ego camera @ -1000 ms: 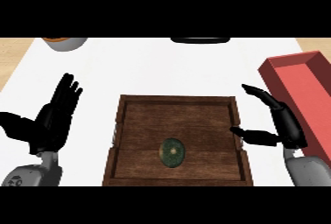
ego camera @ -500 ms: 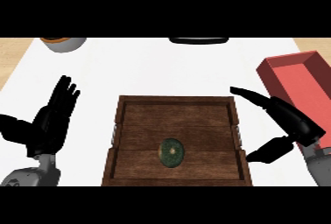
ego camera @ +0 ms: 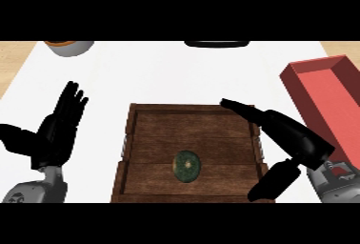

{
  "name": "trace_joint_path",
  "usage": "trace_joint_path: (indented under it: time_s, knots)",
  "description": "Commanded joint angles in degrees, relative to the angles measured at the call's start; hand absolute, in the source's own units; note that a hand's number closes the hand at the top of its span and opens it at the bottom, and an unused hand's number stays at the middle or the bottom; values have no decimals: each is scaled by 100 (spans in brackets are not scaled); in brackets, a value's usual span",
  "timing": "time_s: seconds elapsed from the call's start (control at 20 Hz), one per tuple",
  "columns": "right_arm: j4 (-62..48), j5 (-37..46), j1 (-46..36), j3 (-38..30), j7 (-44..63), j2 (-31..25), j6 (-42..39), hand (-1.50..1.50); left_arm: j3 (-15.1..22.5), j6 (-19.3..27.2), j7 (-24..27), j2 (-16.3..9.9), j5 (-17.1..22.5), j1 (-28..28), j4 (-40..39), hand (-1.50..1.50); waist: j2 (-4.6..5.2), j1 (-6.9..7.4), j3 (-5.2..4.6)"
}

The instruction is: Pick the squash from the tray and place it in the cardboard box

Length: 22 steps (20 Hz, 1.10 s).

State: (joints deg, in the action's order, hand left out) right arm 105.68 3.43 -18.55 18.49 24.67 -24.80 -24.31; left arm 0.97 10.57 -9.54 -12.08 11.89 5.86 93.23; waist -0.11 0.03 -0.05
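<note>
Head view: squash [ego camera: 187, 165] lies untouched in the tray [ego camera: 190, 113], so picking and boxing both remain. Right hand [ego camera: 292, 138] hangs over the tray's right rim, fingers straight and spread (holding nothing). Box [ego camera: 330, 102] waits at right. Left hand [ego camera: 55, 133] rests open.

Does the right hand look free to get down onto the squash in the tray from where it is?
Probably yes. The right hand is open over the tray's right rim, and the squash lies bare on the tray floor to its left with nothing over it.
</note>
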Motion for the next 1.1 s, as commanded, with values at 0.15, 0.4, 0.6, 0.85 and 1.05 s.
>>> trace_joint_path:
  time_s: [0.15, 0.4, 0.6, 0.85, 1.05]
  knots:
    - [209, 551, -47, 153, 747, 611, -264, -150, -228, -47, 10, 154, -86, 322, -311, 0, 10, -3, 3]
    - [-287, 1184, 97, 599, 715, 1238, 65, -150, 41, 119, -154, 342, -377, 286, -16, 0, 13, 8, 5]
    - [-166, 1194, 151, 398, 738, 1301, -328, -150, -536, -551, 189, 34, 22, 281, -585, 0, 14, 1, 3]
    - [-413, 1649, -6, 461, 966, 1930, -76, -150, -385, -267, -529, 149, -136, 75, 334, 0, 7, 18, 4]
    - [20, 2086, 713, 677, 589, 1818, 32, -150, -212, -200, 113, 495, -460, 189, -308, 0, 8, -20, 4]
